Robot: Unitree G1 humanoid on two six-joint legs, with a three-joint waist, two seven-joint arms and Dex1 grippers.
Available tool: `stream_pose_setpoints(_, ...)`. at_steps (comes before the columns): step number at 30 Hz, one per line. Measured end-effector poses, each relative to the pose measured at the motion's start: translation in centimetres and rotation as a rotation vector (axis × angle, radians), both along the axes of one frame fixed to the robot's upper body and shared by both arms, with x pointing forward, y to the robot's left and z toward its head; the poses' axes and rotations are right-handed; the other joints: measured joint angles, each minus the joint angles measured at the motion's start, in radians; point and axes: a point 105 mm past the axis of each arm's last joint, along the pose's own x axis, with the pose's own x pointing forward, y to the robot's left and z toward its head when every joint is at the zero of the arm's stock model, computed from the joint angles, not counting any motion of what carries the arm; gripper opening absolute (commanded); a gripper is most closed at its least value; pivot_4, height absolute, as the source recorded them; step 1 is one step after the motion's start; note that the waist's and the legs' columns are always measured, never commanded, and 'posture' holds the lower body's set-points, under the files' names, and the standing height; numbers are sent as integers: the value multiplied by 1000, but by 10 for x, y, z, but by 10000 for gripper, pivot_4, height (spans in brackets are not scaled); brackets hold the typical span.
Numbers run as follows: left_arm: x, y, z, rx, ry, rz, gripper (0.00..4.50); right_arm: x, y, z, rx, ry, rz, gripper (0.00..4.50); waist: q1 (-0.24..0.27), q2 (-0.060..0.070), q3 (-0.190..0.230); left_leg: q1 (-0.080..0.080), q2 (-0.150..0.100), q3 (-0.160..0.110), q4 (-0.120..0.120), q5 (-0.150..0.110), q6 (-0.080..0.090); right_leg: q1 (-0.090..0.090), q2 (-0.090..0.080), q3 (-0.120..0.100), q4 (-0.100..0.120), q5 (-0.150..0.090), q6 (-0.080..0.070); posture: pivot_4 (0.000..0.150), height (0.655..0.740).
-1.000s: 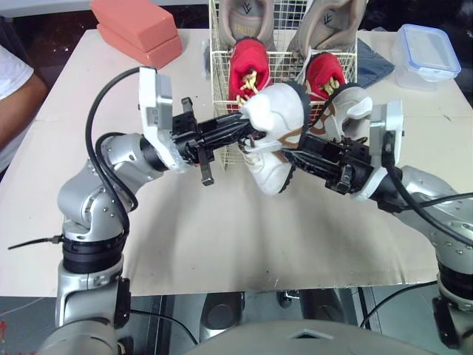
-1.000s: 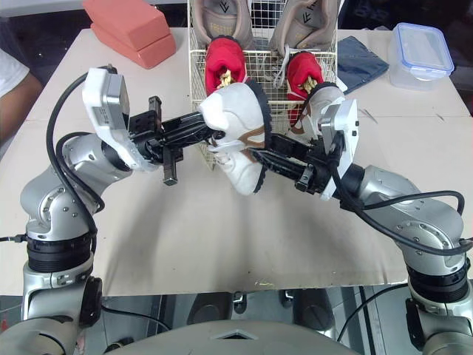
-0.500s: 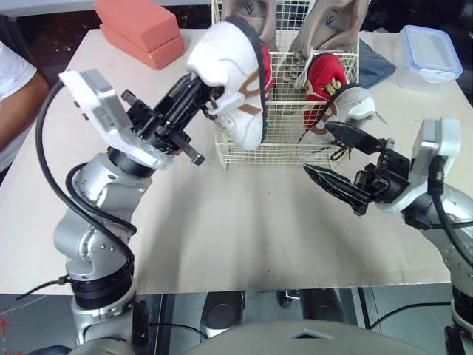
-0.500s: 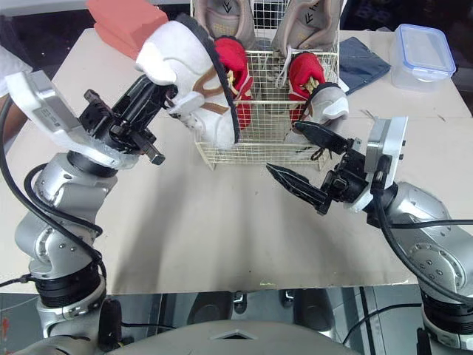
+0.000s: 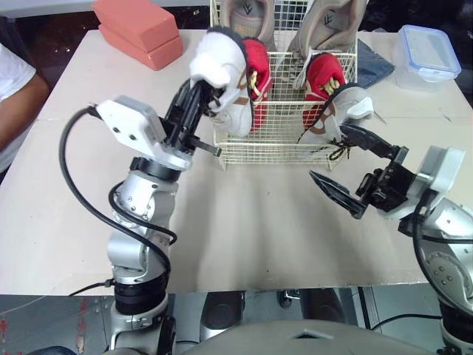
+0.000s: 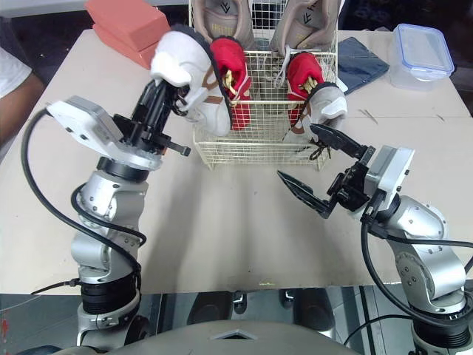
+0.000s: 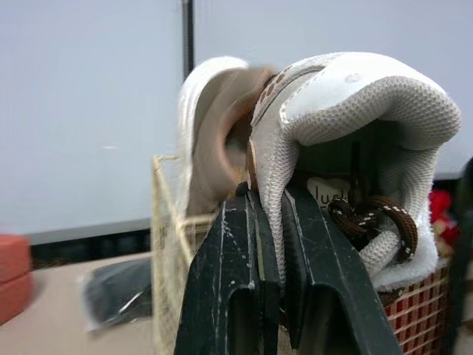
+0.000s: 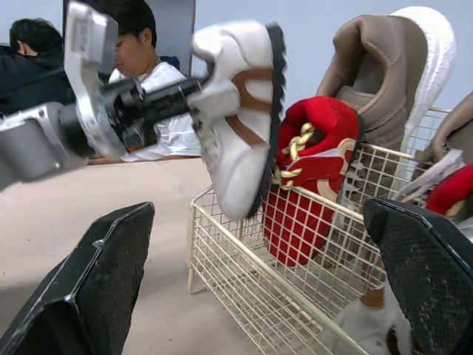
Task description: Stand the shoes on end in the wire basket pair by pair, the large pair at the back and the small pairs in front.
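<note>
Left eye view: the left pincer (image 5: 205, 92) was clamped on the collar of a white shoe (image 5: 225, 81). It held the shoe toe-down over the basket's (image 5: 281, 154) 7 o'clock corner, sole just beside a red shoe (image 5: 255, 66). The mate (image 5: 341, 109) leaned at the 5 o'clock corner; I could not tell whether it stood inside the wire. The tan pair (image 5: 247, 15) stood at 12 o'clock. The right pincer (image 5: 328, 151) was spread wide and empty over the bench (image 5: 244, 222), off the basket's 5 o'clock.

Left wrist view: both fingers pressed the padded collar wall between them, and a brown lace (image 7: 369, 214) lay loose inside.

Right wrist view: the white shoe hung with its toe about level with the rim.

The shoe looked light. Its collar seemed soft enough to squash and its sole stiffer. The collar wall or heel seemed the best hold. The loose lace could snag on the wire.
</note>
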Motion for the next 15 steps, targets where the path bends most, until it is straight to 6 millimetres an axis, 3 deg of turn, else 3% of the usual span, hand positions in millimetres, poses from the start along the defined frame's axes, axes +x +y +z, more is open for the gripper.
stream_pose_setpoints(4, -4, -1, -23, -5, 43, 24, 0, 0, -1, -3, -4, 9, -13, 44753, 0, 0, 0, 0, 0, 0, 0, 0, 0, 0, 0, 0, 0, 0, 0, 1500, 6860)
stream_pose_setpoints(10, -8, -3, -39, -12, 70, 39, 0, 0, -1, -3, -4, 9, -16, 44753, -1, 1, 0, 0, 0, 0, 0, 0, 1, 0, 0, 0, 0, 0, 0, 1500, 6860)
stream_pose_setpoints(14, -9, -1, -52, -38, 135, 35, 15465, 1, -1, 0, 0, 1, -16, 45000, -2, 1, -1, 0, 0, 0, 0, 0, 1, 0, 0, 0, 0, 0, 0, 1500, 6860)
stream_pose_setpoints(15, -10, -1, -60, -36, 170, 34, 21252, 1, 0, 0, 1, -1, -15, 45000, -2, 1, 0, 0, 0, 0, 0, 0, 1, 0, 0, 0, 0, 0, 0, 1500, 6860)
